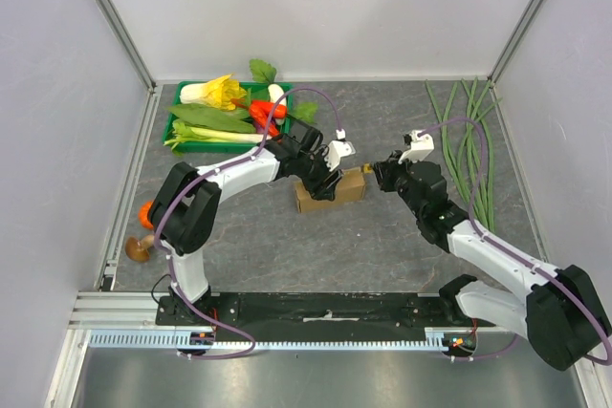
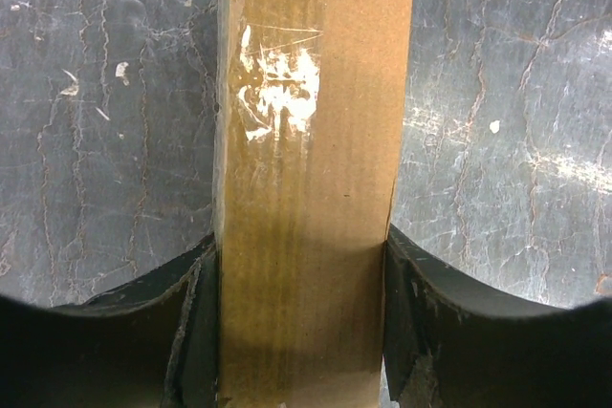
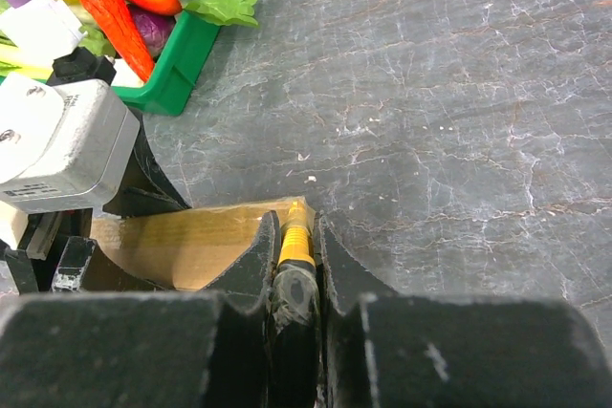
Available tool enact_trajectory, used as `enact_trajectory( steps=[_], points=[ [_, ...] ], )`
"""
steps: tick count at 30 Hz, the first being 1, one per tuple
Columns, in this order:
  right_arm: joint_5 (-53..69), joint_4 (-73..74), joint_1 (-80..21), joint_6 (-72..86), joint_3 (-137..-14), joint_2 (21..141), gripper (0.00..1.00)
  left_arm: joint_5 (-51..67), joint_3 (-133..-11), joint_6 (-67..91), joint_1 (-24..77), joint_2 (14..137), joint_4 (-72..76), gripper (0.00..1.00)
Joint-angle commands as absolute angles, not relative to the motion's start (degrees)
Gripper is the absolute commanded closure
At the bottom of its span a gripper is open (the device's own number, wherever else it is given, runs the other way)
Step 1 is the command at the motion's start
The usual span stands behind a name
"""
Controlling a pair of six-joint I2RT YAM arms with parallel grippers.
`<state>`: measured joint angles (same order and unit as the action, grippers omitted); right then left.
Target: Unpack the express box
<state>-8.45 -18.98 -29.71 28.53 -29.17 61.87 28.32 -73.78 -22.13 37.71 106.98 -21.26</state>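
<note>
On surface (image 2: 96, 140), express box (image 2: 316, 140) clamped widthwise by left claw (image 2: 298, 265); right claw (image 3: 295, 228) at its 3 o'clock end grips yellow-handled tool (image 3: 295, 247)

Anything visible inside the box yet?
No. The box shows only its closed cardboard top with glare on its clear tape; whatever is inside is covered. The left gripper clamps its sides, and the right gripper holds a yellow tool at its end.

One express box (image 2: 306, 188), one green tray (image 3: 182, 78), one mushroom (image 1: 140, 249), one yellow-handled tool (image 3: 295, 241)
</note>
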Motion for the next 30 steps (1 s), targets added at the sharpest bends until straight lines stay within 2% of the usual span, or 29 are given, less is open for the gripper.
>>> enact_trajectory(
  steps=[1,30],
  points=[
    [-4.6,-8.3,-30.3,28.7,-27.4,59.9,1.0,23.2,-72.9,-17.8,36.8,111.4,-25.4,0.53],
    [-3.8,4.8,-30.2,26.9,-29.5,52.3,1.0,20.5,-72.9,-17.7,36.7,111.5,-25.4,0.54]
  ],
)
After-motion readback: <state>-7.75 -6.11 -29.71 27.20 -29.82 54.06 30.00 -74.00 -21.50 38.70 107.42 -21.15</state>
